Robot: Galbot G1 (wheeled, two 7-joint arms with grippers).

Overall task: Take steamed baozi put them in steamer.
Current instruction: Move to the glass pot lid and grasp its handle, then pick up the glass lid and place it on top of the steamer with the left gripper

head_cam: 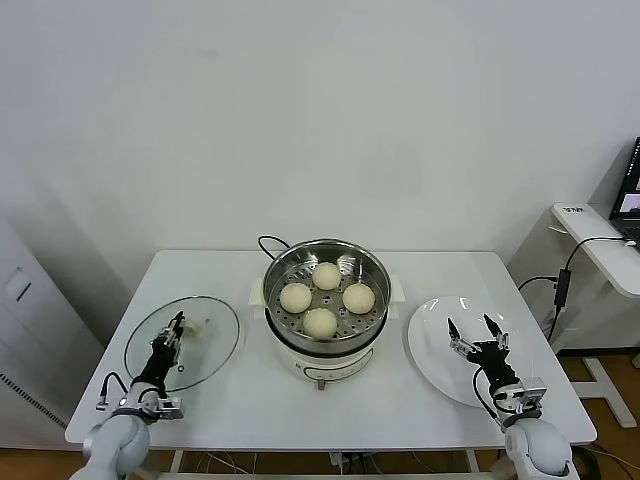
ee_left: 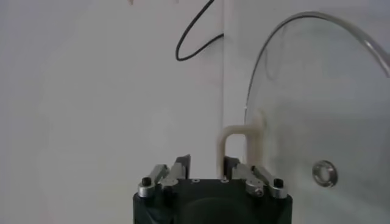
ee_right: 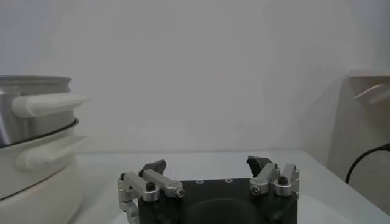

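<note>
With all four steamed baozi (head_cam: 325,296) already in steamer (head_cam: 325,262), task is still under way. Head view: left claw (head_cam: 170,336) on glass lid (head_cam: 215,345) left of steamer; right claw (head_cam: 477,335) open over plate (head_cam: 432,345), right of steamer. Left wrist: claw closing on lid handle (ee_left: 242,139); risk: off-centre grip, lid slips. Right wrist: claw spread wide, holding nothing.

A robotics lab or test room set up as a mock kitchen: a plain white table (head_cam: 250,400) against a bare white wall (head_cam: 300,120), an electric steamer (head_cam: 326,300) with trailing cable (head_cam: 270,243), and a side desk (head_cam: 600,245) carrying a laptop (head_cam: 630,190).
</note>
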